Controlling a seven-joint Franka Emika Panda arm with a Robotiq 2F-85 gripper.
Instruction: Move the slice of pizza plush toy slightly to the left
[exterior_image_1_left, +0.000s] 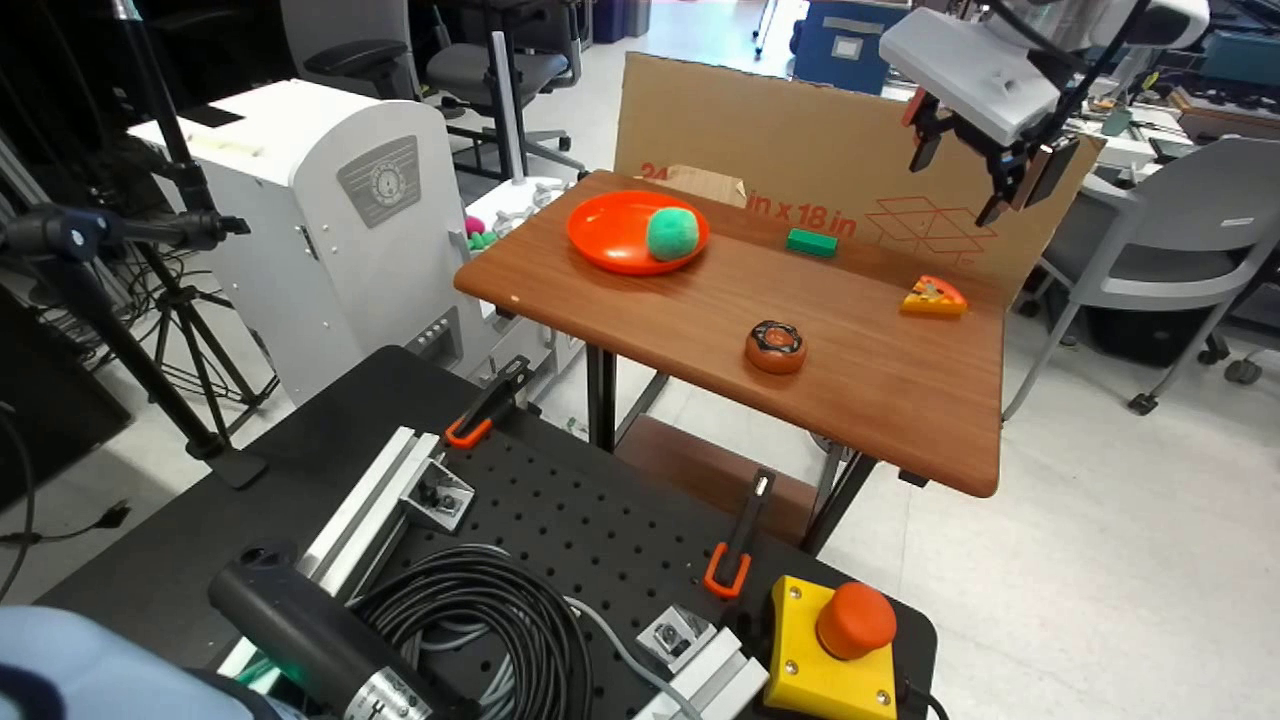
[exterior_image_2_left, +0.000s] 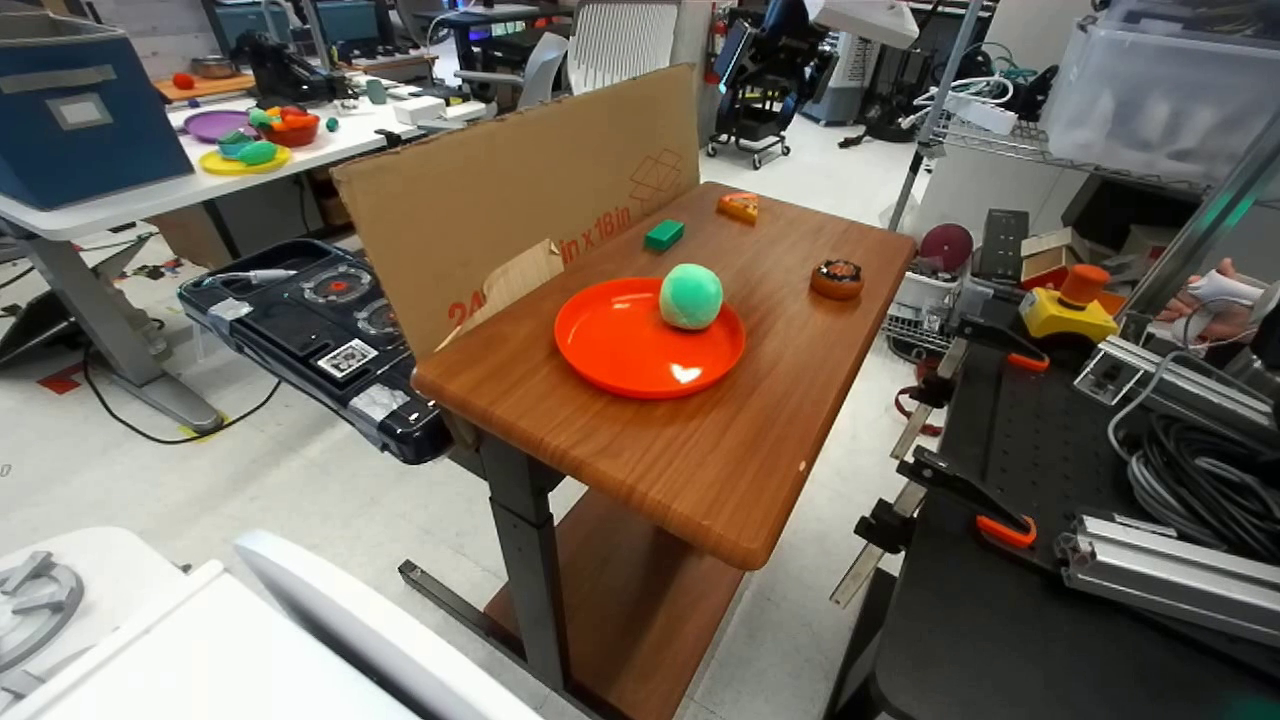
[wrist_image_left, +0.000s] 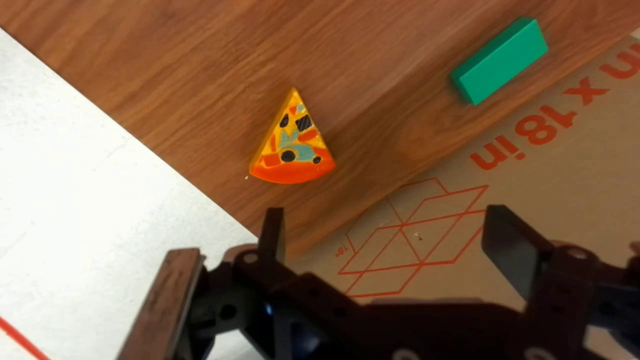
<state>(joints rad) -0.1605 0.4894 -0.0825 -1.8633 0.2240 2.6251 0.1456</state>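
Black fingers (wrist_image_left: 271, 234), spread wide, pinching nothing; wrist view shows mostly cardboard (wrist_image_left: 430, 220) in the gap. They hang higher than the table (exterior_image_1_left: 690, 300); over it or past its edge, can't tell.

Next out, pizza (wrist_image_left: 292, 145): not between the fingers, flat on the table near the corner where the cardboard-side edge meets the short edge away from the plate (exterior_image_1_left: 605, 235). Crust toward the fingers in the wrist view, tip pointing away.

Handling, best guess: light, not fragile. Task says plush, so it should give when squeezed, but the skin looks smooth and slightly shiny; may slip. Real softness can't be told by eye. Take it across the two straight sides, around mid-length or a bit toward the crust; finger direction looks roughly right for that. Sides taper, so a pinch out at the tip would likely squirt it loose. Low piece: go down close to the table, mind the cardboard. Short shift only; a knock could send it over that short edge. Whose left is meant, not clear.

Farther: green block (exterior_image_1_left: 812, 243) along the cardboard-side edge, between pizza and plate. Brown ring (exterior_image_1_left: 775, 347) near the opposite long edge. Ball (exterior_image_1_left: 672, 234) on the plate, toward the other short edge, well apart from the pizza.
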